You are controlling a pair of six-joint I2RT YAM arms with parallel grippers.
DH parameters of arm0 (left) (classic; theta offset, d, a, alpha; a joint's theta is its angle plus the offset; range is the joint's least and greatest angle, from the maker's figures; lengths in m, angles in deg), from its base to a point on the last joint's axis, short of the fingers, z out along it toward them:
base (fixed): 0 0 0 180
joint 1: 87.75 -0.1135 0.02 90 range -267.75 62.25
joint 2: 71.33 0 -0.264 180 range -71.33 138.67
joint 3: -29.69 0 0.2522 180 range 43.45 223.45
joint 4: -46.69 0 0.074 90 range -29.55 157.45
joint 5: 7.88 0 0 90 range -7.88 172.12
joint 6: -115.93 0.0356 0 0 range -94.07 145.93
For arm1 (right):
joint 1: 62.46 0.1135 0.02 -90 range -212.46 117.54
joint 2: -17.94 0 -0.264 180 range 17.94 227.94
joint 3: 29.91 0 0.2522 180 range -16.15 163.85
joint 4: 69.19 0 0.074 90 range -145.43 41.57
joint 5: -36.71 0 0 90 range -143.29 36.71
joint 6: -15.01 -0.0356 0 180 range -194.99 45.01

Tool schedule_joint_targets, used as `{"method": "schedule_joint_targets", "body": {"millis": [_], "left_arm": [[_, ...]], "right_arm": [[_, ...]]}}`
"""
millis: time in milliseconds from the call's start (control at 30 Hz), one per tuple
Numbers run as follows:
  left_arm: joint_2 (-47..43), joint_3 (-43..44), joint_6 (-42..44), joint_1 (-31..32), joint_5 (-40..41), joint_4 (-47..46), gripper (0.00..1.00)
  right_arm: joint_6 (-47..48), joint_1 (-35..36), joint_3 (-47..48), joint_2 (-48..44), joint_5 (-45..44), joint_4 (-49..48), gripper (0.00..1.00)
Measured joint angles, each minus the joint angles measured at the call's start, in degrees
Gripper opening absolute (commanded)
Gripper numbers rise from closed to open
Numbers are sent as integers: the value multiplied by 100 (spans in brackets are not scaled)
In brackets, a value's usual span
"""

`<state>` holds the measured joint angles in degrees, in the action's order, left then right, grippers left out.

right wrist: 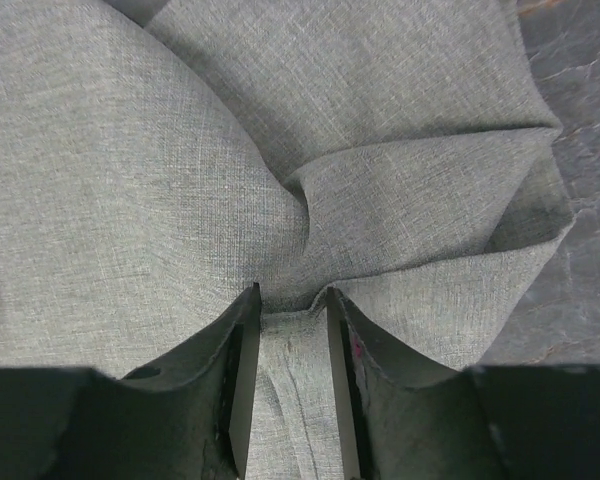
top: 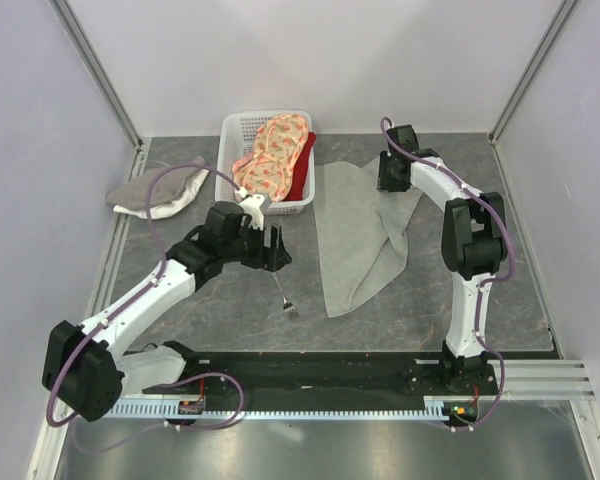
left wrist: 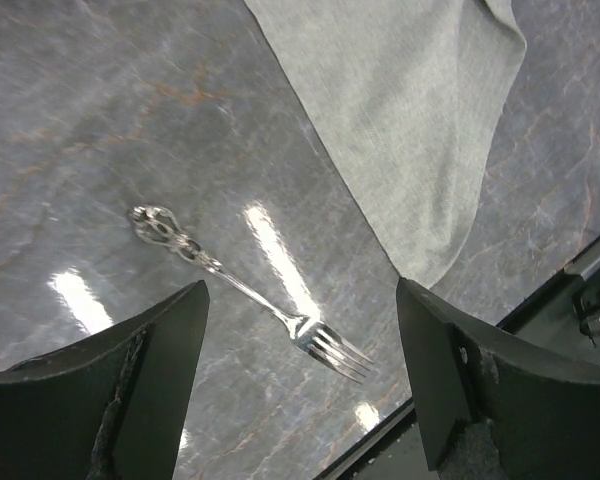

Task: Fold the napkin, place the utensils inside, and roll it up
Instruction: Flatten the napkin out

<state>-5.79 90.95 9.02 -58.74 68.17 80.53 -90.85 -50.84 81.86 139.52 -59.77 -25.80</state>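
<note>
The grey-green napkin (top: pixel 360 235) lies rumpled on the table right of centre, with its far right corner bunched up. My right gripper (top: pixel 393 178) is at that far corner; in the right wrist view (right wrist: pixel 292 305) its fingers are closing on a fold of the napkin (right wrist: pixel 180 170), with creases radiating from there. The silver fork (top: pixel 284 296) lies on the bare table left of the napkin, tines toward the near edge. My left gripper (top: pixel 273 250) hovers open over it. In the left wrist view the fork (left wrist: pixel 250 290) lies between the spread fingers (left wrist: pixel 170 380), untouched, and the napkin's edge (left wrist: pixel 410 120) is at upper right.
A white basket (top: pixel 230 135) at the back holds orange-pink patterned cloths (top: pixel 275 150) and a red cloth (top: pixel 302 175). A grey-and-white cloth (top: pixel 160 190) lies at the far left. The black base rail (top: pixel 310 370) runs along the near edge.
</note>
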Motion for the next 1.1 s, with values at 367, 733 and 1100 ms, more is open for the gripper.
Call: {"method": "schedule_joint_targets", "body": {"millis": [367, 733, 1100], "left_arm": [[743, -57, -557, 1305, 334, -299, 82], [1757, -55, -1213, 2791, 997, -555, 77], [2688, 229, -1613, 3283, 1606, -590, 67]], "right_arm": [[44, -48, -114, -9, 52, 85, 9], [46, -321, -1617, -1823, -304, 297, 6], [22, -527, -2332, -2809, -435, 463, 5]]}}
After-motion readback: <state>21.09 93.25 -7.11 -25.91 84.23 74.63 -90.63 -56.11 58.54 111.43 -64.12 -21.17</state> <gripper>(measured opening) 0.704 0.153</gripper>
